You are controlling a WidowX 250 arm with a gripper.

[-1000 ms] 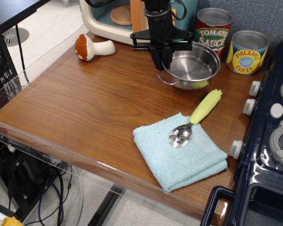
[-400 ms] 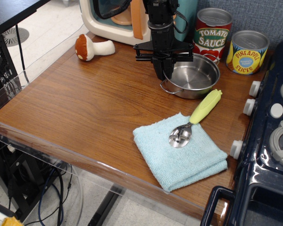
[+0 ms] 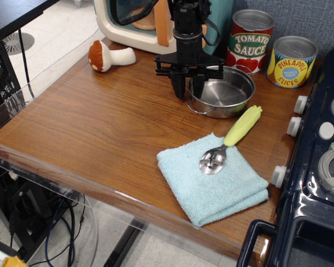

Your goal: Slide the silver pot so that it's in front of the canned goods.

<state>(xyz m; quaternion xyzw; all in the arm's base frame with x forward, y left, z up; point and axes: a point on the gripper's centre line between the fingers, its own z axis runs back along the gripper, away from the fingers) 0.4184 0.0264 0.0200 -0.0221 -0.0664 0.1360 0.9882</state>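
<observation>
Our hand (image 3: 187, 89) has just let go, its fingers now spread apart astride the rim of the silver pot (image 3: 221, 92), which sits flat on the worktop (image 3: 100, 122) just before the canned goods (image 3: 270, 49), so the slide looks finished.

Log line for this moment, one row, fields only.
hand: open, straddling left rim | silver pot: flat on table, before Tomato Sauce can | spoon: on cloth

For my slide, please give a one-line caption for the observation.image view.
Open end effector straddling the left rim of the shiny round steel pot, which rests before the red-green tomato sauce can.
</observation>
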